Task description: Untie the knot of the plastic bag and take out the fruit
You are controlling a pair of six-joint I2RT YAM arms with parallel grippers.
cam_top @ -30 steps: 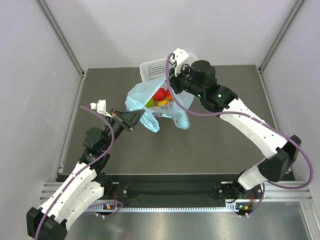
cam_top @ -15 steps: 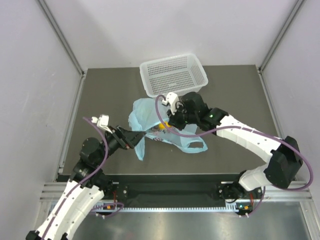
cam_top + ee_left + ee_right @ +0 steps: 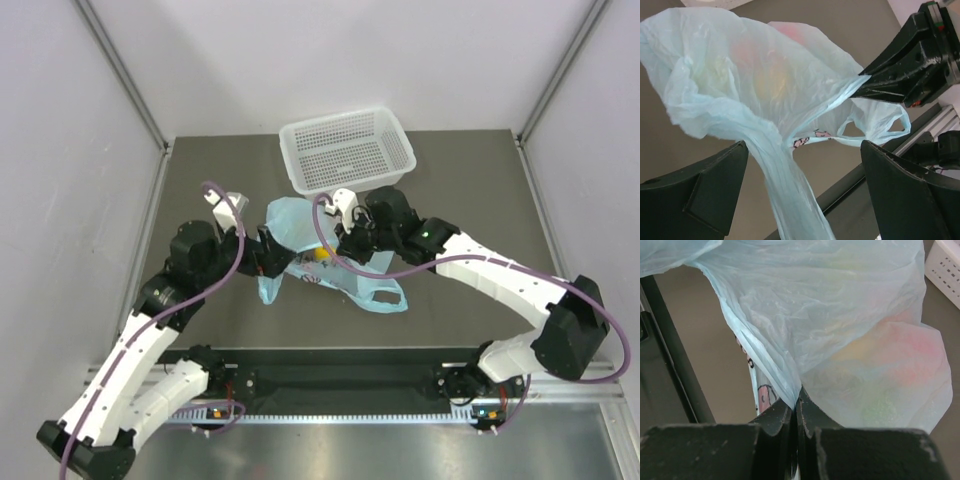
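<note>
The light-blue plastic bag (image 3: 290, 222) lies slumped on the dark table, one loop handle (image 3: 385, 293) spread toward the front. Fruit shows through the film: a yellow one (image 3: 322, 254), and reddish (image 3: 910, 350) and greenish (image 3: 880, 405) blurs. My right gripper (image 3: 796, 402) is shut on a fold of the bag's edge, also seen as the right gripper (image 3: 865, 82) pinching the film. My left gripper (image 3: 805, 192) is open wide, a twisted strand of the bag (image 3: 790, 200) hanging loose between its fingers without being clamped. In the top view the left gripper (image 3: 280, 260) sits at the bag's left side. The knot is out of view.
A white perforated basket (image 3: 345, 150) stands just behind the bag at the back of the table. The right arm (image 3: 480, 270) crosses the table's right half. A metal rail (image 3: 330, 385) runs along the front edge.
The bag was lowered from beside the basket onto the table. My left gripper opened and let go of the strand, and its arm swung in closer to the bag.
</note>
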